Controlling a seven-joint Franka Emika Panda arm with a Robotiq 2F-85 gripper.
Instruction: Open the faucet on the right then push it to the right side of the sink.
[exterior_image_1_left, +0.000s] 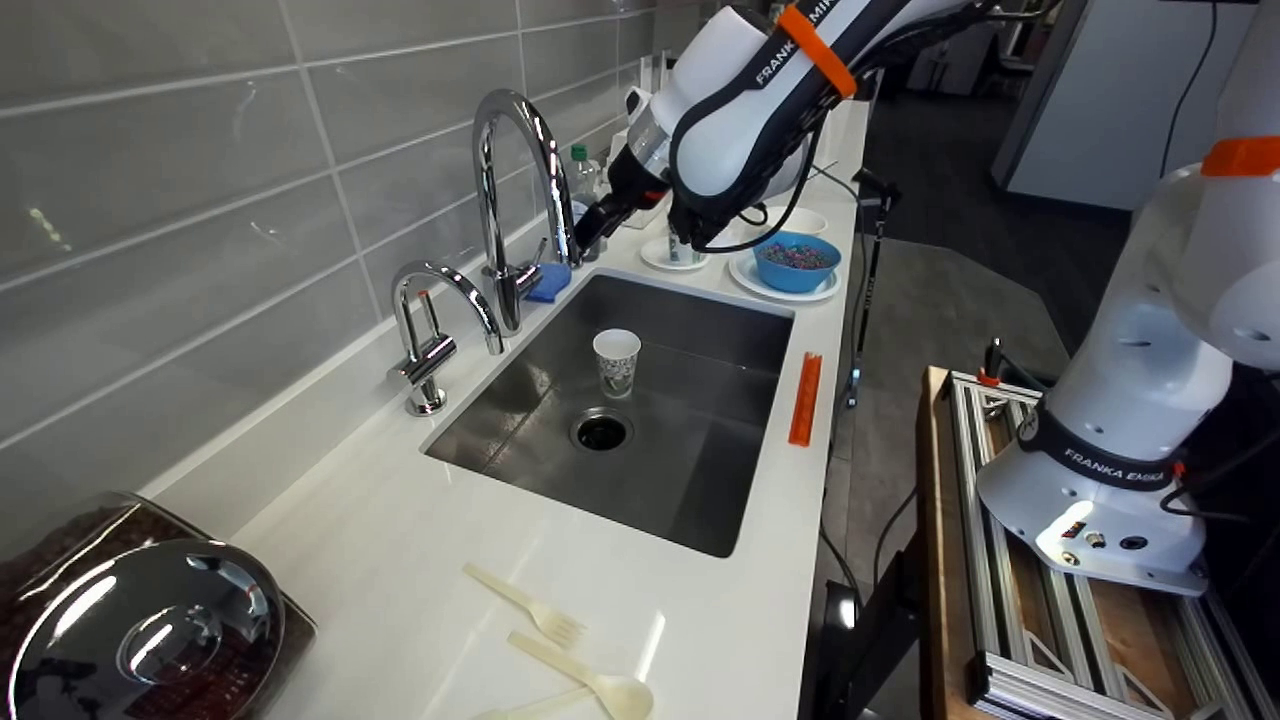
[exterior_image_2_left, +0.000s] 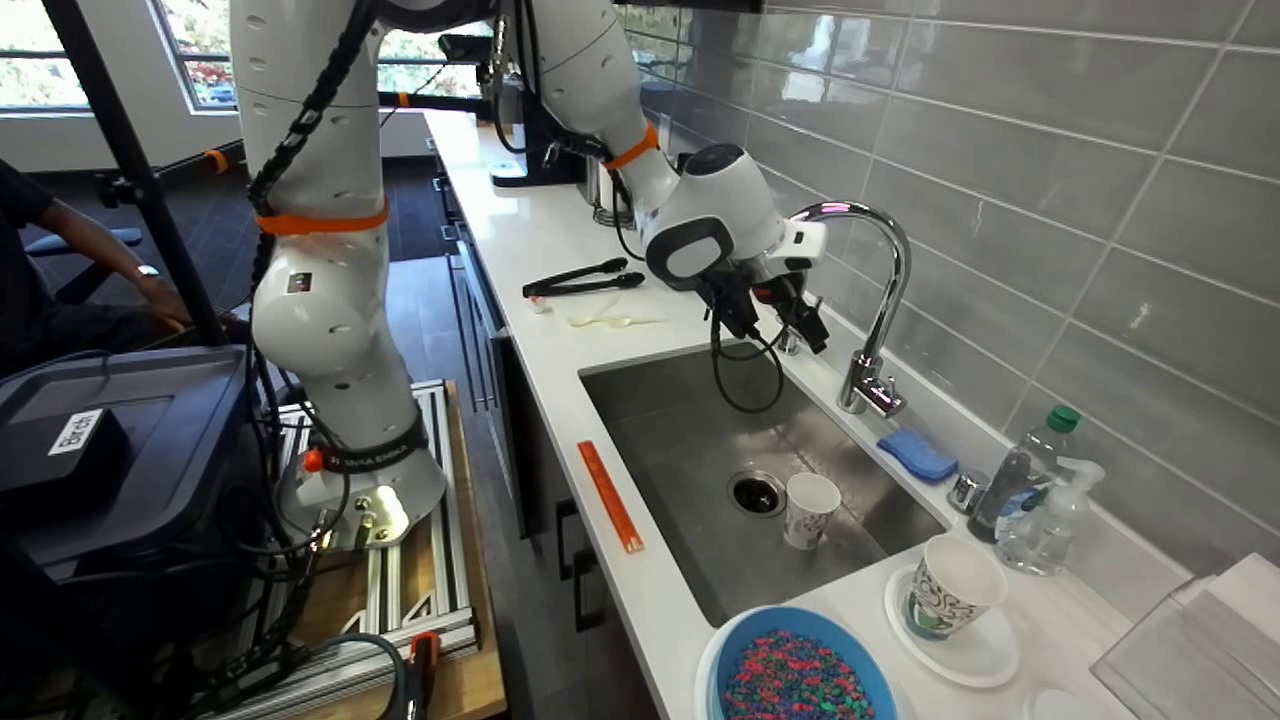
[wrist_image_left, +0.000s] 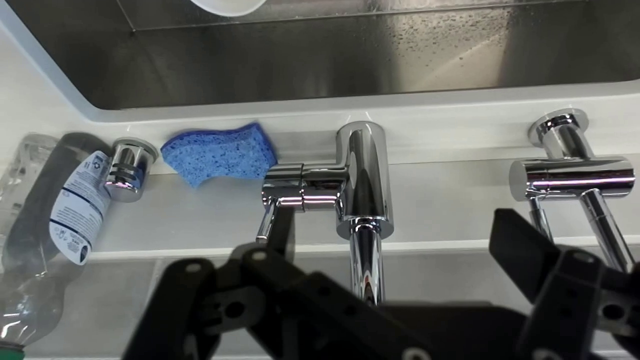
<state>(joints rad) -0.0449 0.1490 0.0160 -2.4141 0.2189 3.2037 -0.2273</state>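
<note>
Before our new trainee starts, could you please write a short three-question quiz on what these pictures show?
1. What is in the sink, near the drain hole?
2. In the wrist view, what colour is the sponge lying beside the tall faucet? A: yellow. B: blue. C: green.
3. True or false: the jaws are clamped on the sponge.

Key
1. A white patterned cup.
2. B.
3. False; the jaws stand open, and the sponge lies on the counter.
</note>
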